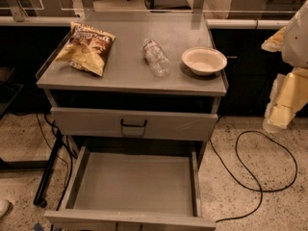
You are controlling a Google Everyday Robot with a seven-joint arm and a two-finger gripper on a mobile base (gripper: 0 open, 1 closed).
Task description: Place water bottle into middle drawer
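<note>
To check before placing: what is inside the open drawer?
The middle drawer shows only its bare grey floor; its rear is hidden under the closed drawer. The water bottle lies on the cabinet top; the gripper hangs beside the cabinet.

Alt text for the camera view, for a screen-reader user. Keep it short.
A water bottle lies on its side on the cabinet top, between a chip bag and a bowl. Below, the middle drawer is pulled open. The gripper hangs at the right edge, beside the cabinet, apart from the bottle.
</note>
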